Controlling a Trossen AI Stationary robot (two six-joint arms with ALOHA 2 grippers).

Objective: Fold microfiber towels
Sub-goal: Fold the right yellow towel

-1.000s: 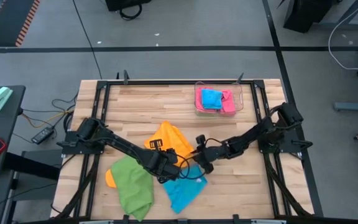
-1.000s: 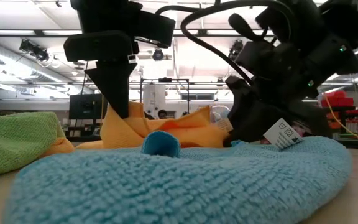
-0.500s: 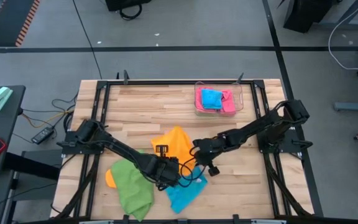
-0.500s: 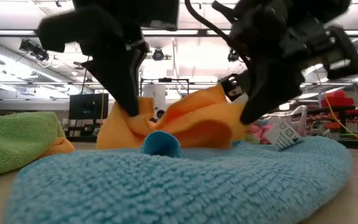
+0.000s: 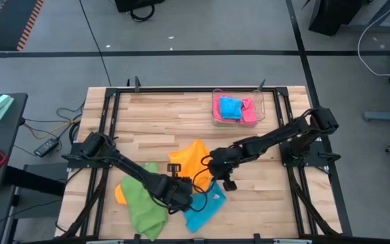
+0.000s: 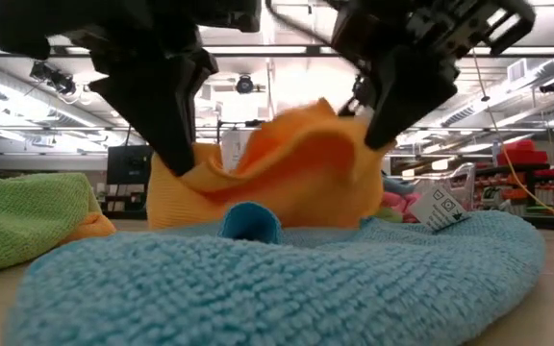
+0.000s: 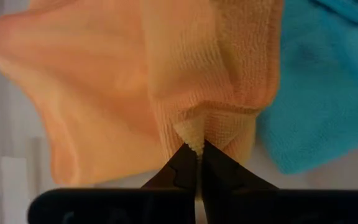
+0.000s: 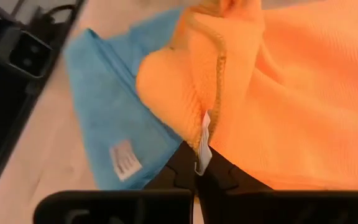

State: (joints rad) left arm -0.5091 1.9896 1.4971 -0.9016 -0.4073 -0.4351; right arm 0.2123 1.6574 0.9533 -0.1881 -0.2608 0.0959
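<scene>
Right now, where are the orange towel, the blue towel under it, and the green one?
orange towel (image 6: 287, 163), low view, its raised middle.
blue towel (image 6: 287, 284), low view, its front surface.
green towel (image 5: 144, 203), high view, its middle.

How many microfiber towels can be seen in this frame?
6. The orange towel is pinched by both end effectors mid-table; a sky blue towel lies beneath, a green towel on a second orange one front-left, blue and pink in the tray. More may be hidden.

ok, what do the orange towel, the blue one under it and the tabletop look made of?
Orange towel: soft matte knit cloth with fine ribbed loops and a stitched hem, likely microfiber. Blue towel: plush, nubby pile, same kind of fabric. Tabletop: light wood planks with visible grain and seams, butcher-block look.
</scene>
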